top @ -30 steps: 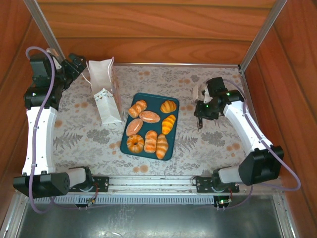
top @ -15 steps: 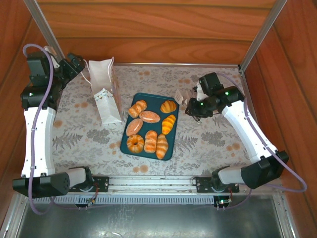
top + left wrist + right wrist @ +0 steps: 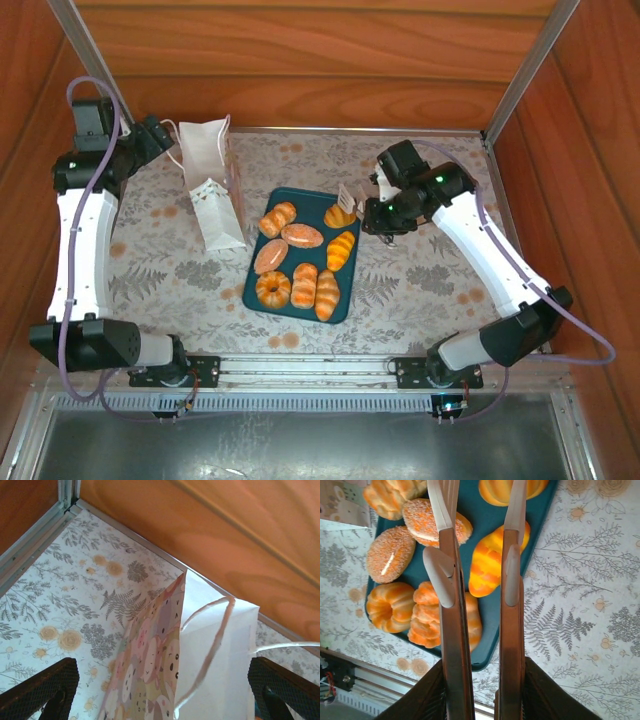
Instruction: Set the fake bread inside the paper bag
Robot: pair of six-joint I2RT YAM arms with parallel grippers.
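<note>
**A:** Left to right, where do things stand?

**B:** My left fingers (image 3: 45, 692) are spread wide and hold nothing. They sit at about 10 o'clock on the table (image 3: 430, 290) and face the paper bag (image 3: 212, 195). Its printed face and a cord handle (image 3: 216, 635) lie just ahead, between them.

**A:** And the bread?

**B:** All eight pieces of fake bread (image 3: 300, 237) lie on the dark teal tray (image 3: 305, 203) at the table's centre. The tray is just right of the bag and not touching it.

**A:** Your right side?

**B:** My right fingers (image 3: 512, 555) hang over the tray's 1 o'clock corner, partly apart, with a pair of tongs between them. Through the gap I see the striped yellow roll (image 3: 485, 565), and the round bun (image 3: 492, 489) lies beyond it.

**A:** Which step, then?

**B:** I judge it the first pick, at the approach. Next I'd lower the tongs around one roll, close across its narrow width, and lift it clear of its neighbours. Then I'd carry it toward 10 o'clock. My left fingers may need to hold the bag's mouth open, though I cannot tell how wide it gapes.
</note>
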